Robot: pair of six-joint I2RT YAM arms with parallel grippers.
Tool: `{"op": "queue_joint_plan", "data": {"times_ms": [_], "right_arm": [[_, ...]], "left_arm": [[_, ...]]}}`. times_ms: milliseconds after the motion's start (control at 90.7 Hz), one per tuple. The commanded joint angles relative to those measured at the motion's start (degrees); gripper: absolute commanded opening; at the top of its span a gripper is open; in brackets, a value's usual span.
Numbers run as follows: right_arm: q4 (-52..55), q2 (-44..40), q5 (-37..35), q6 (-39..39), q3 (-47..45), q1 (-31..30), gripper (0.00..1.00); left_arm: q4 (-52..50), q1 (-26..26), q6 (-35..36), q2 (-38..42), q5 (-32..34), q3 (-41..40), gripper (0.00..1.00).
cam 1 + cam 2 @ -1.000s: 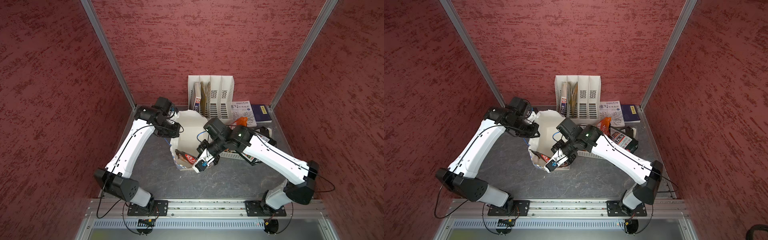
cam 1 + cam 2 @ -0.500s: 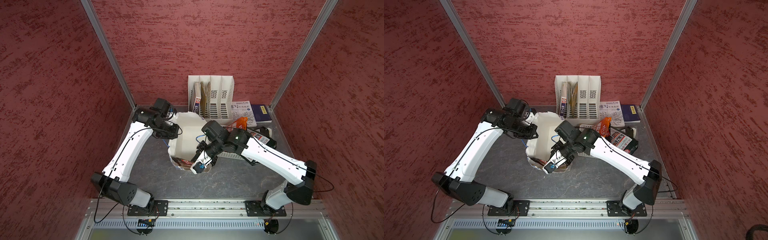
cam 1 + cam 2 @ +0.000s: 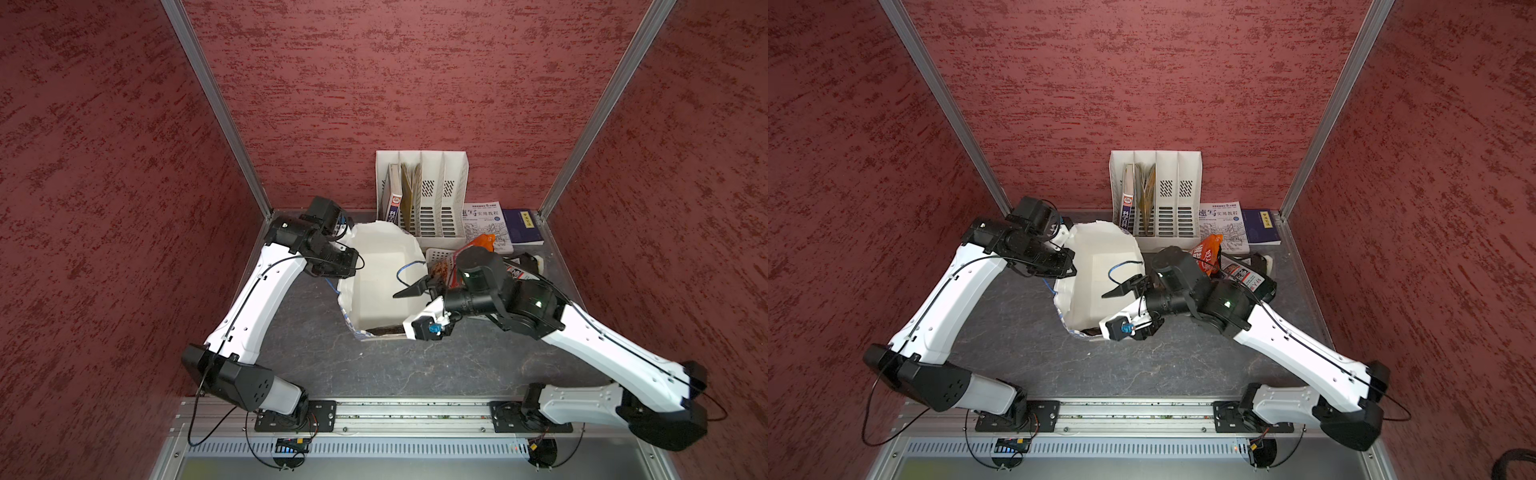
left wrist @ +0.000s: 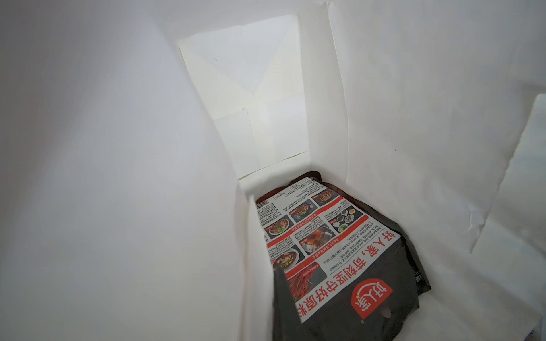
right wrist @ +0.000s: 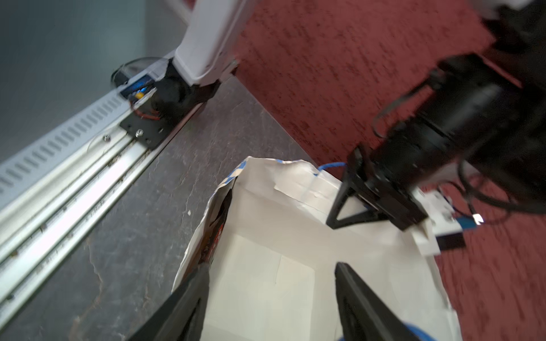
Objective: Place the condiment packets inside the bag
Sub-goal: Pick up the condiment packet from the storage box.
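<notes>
Surface (image 3: 374, 365): one, grey.
Bag (image 3: 374, 299): one, stood upright with its mouth open.
File organizer (image 3: 432, 195): one, four slots, stood at the back wall.
Books: two lay flat, a white book (image 3: 484, 220) and a blue book (image 3: 525, 226).
Basket (image 3: 436, 252): one, held an orange packet (image 3: 1206, 251) and a black packet (image 3: 1246, 276).
Bagged packets (image 4: 334, 251): two seen, stood on edge against the bag's front wall.
Left tool (image 5: 345, 212): was closed on the bag's rim.
Right tool (image 5: 271, 265): was spread apart and empty over the bag's mouth.
</notes>
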State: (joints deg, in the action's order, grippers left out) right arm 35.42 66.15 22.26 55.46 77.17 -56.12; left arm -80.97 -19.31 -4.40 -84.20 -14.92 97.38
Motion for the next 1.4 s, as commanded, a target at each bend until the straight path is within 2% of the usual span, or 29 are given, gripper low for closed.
{"op": "queue_joint_plan", "data": {"times_ms": [0,33,110,165,187,242,331,408,540,650,782,959,1135,1333,1388], "right_arm": [[-13.2,-5.6,-17.8,-33.0,-0.8,0.0,0.71],[-11.3,-6.4,-25.8,-40.8,0.0,0.5,0.67],[-2.3,-6.4,-39.9,-55.0,2.9,3.4,0.68],[7.8,-5.6,-46.0,-68.1,4.4,8.2,0.63],[10.7,-5.5,-45.5,-72.8,4.3,11.4,0.62],[15.5,-5.7,-37.0,-83.4,1.4,19.7,0.63],[13.9,-7.7,-26.2,-91.4,-6.3,30.4,0.64],[11.6,-8.6,-22.1,-93.9,-10.8,35.0,0.64],[8.5,-6.7,-18.0,-94.7,-12.8,38.6,0.65],[5.6,-3.3,-15.4,-95.1,-13.5,39.6,0.64],[0.3,1.1,-11.2,-96.3,-14.3,39.6,0.59],[-2.8,6.2,-11.9,-98.3,-15.5,39.7,0.54],[-9.1,9.1,-9.7,-101.6,-19.3,38.7,0.50],[-13.9,11.9,-11.8,-103.7,-21.2,35.5,0.48],[-14.5,12.6,-13.0,-104.4,-21.5,35.4,0.45]], "left_arm": [[1.5,-0.2,0.6,1.1,0.2,-0.3,0.00],[1.4,-0.2,0.5,1.2,0.2,-0.3,0.00],[1.6,-0.2,0.5,1.1,0.2,-0.4,0.00],[1.8,-0.2,0.5,1.0,-0.1,-0.4,0.00],[1.8,-0.2,0.5,0.9,-0.2,-0.5,0.00],[1.9,-0.3,0.5,0.7,-0.5,-0.5,0.00],[2.0,-0.5,0.6,0.5,-0.8,-0.4,0.00],[2.1,-0.5,0.7,0.6,-1.1,-0.4,0.00],[2.1,-0.6,0.7,0.8,-1.1,-0.4,0.00],[2.1,-0.6,0.7,1.0,-1.1,-0.4,0.00],[2.1,-0.6,0.7,1.3,-1.1,-0.7,0.00],[2.0,-0.6,0.6,1.5,-1.1,-0.7,0.00],[1.8,-0.5,0.5,1.2,-1.1,-0.6,0.00],[1.7,-0.6,0.5,1.0,-0.9,-0.8,0.00],[1.7,-0.6,0.5,1.0,-0.9,-0.8,0.00]]}}
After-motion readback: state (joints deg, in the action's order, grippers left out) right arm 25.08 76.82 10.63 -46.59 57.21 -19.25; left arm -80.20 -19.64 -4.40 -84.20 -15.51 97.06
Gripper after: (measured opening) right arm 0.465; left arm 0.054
